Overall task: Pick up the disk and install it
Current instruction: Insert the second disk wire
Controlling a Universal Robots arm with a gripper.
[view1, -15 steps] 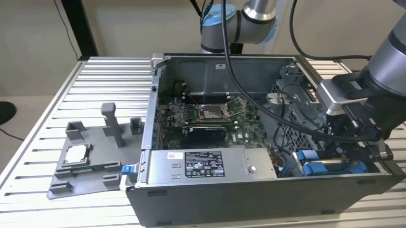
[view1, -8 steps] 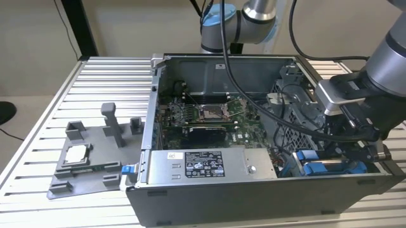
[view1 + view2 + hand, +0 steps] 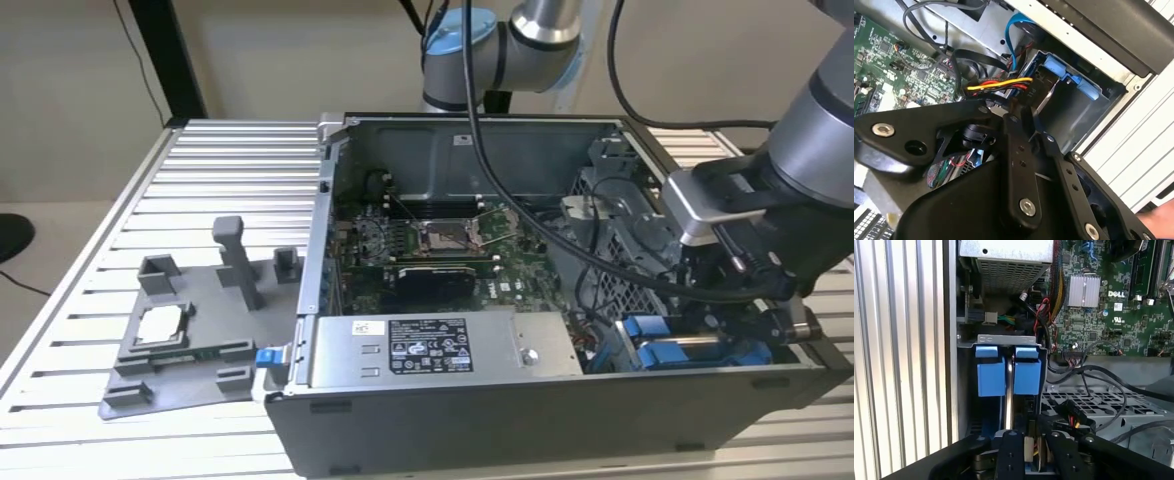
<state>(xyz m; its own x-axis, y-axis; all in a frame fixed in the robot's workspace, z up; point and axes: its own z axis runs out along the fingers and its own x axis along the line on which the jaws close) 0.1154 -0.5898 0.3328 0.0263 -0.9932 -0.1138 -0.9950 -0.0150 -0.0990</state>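
Flat silver-grey metal disk in its blue plastic carrier frame (image 3: 1010, 390) sits edge-on in the drive bay, at the corner of the open dark grey computer case (image 3: 534, 425), about 4 o'clock from the green motherboard (image 3: 441, 250) in the exterior view. Its long axis runs down into the bay.

The black gripper (image 3: 1034, 442) hangs directly over that bay and reaches into it in line with the disk's edge, so the disk lies straight ahead of it. Clamped or spread: cannot tell, and contact with the disk is unclear too.

Long grey power-supply box (image 3: 441, 345) lies just beside the bay, at 9 o'clock from it in the exterior view.
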